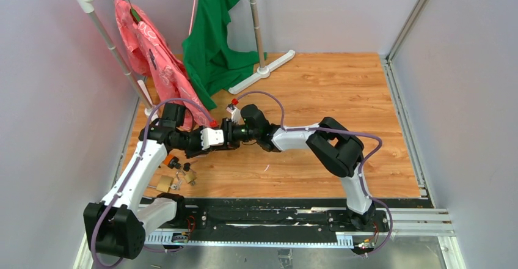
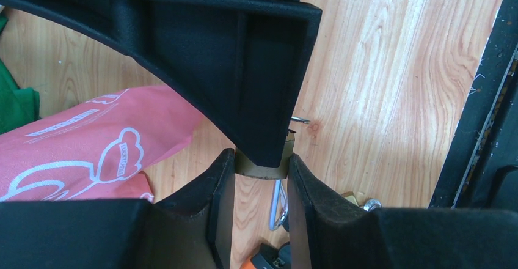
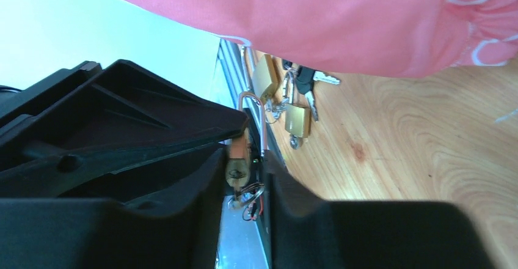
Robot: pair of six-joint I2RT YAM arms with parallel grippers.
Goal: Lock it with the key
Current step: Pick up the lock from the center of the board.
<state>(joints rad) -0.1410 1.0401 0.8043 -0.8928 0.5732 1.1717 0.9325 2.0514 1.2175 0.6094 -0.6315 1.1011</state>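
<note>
My left gripper (image 2: pixel 261 166) is shut on a brass padlock (image 2: pixel 264 170), held above the wooden floor with its silver shackle (image 2: pixel 277 206) hanging below. In the top view the two grippers meet left of centre, the left gripper (image 1: pixel 227 137) facing the right gripper (image 1: pixel 237 132). In the right wrist view my right gripper (image 3: pixel 245 159) stands astride the padlock (image 3: pixel 236 170), whose keyhole end faces the camera. One finger lies against the body, and a narrow gap remains on the shackle (image 3: pixel 261 122) side. Black-headed keys (image 3: pixel 307 77) lie on the floor.
Two spare brass padlocks (image 3: pixel 266 76) (image 3: pixel 298 121) lie by the keys near the left rail (image 1: pixel 164 183). A pink garment (image 1: pixel 160 61) and a green one (image 1: pixel 211 43) hang from a white rack (image 1: pixel 110 36). Grey walls enclose the floor.
</note>
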